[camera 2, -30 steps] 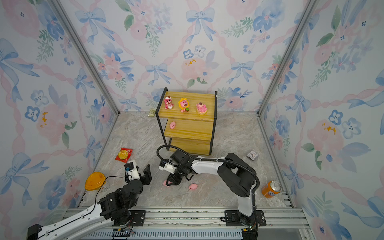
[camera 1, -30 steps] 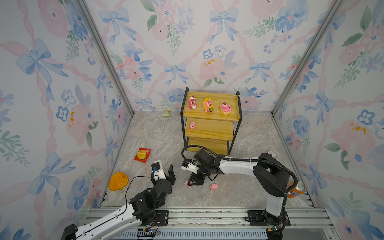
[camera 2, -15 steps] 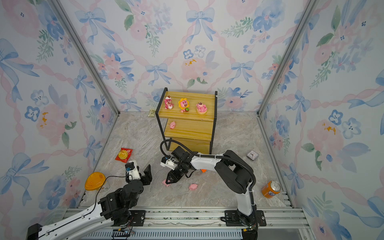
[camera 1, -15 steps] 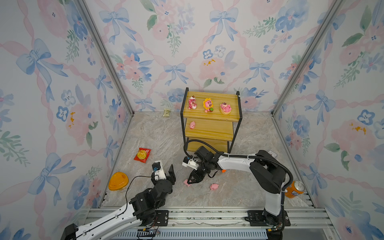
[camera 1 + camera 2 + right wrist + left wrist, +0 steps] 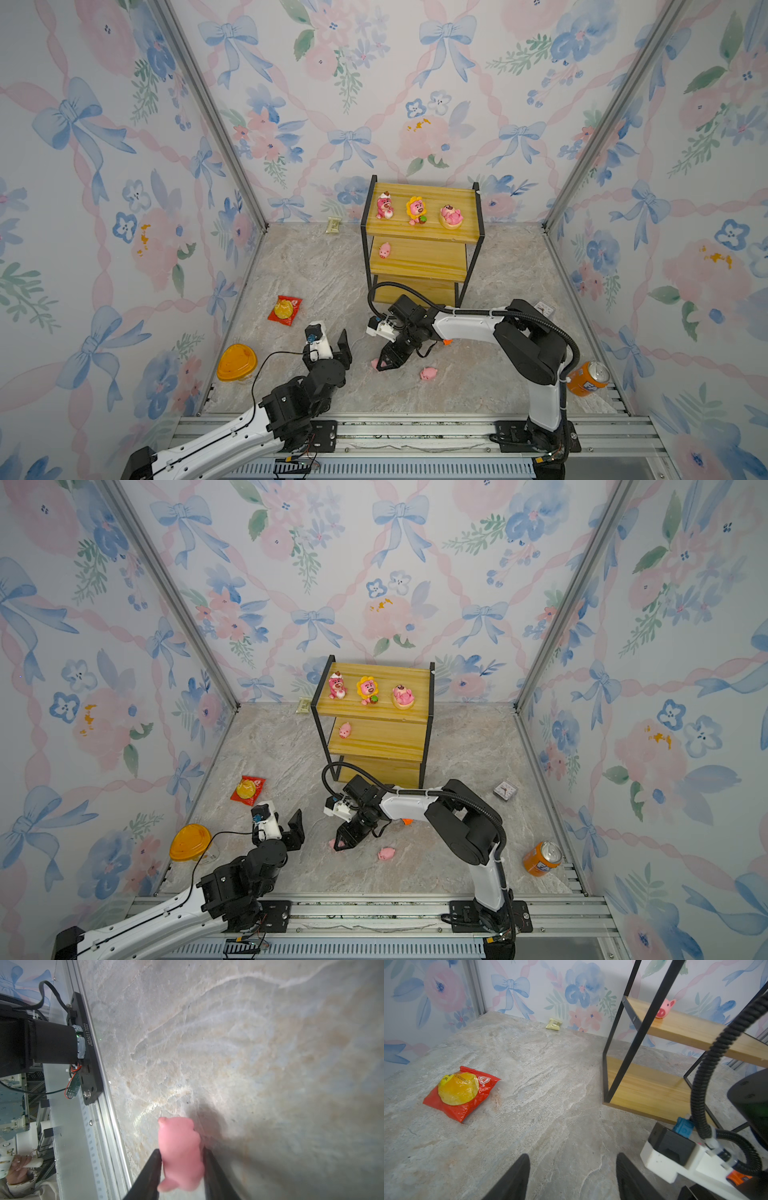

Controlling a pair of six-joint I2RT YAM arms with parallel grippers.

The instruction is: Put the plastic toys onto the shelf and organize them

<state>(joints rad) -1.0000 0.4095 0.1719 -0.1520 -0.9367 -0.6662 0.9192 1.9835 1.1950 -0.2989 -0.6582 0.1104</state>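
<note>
The shelf (image 5: 419, 259) stands mid-worktop towards the back wall, with bare worktop (image 5: 316, 266) open on both its sides and in front. On its top board the three bear figures (image 5: 417, 210) stand in a row. On the middle board the shelf pig (image 5: 384, 250) sits close to the left edge.

Near the front rail (image 5: 108, 1122), the right tool (image 5: 386, 365) points down at the left pig (image 5: 180, 1155). This pig lies on the worktop between the two narrowly parted fingers (image 5: 209, 1167), which both appear to lie against its flanks. In both top views the tool covers most of it and only a pink rim shows. The loose pig (image 5: 428, 373) lies just to the right, apart from the tool, with free worktop around it.

The left tool (image 5: 572, 1158) hovers over bare worktop with its jaws well apart and nothing between them. In the left wrist view its fingers are cut off by the picture's edge.

The red snack packet (image 5: 284, 309) lies left of the shelf, well apart from it. The orange-lidded jar (image 5: 236, 363) sits at the left wall and the orange can (image 5: 586, 378) at the right wall by the rail. A small clock (image 5: 505, 790) lies right of the shelf, and a pale wrapper (image 5: 332, 225) lies at the back wall.

An orange bit (image 5: 446, 342) shows under the right forearm, too hidden to name. The arm and its cable cover part of the bottom board.
</note>
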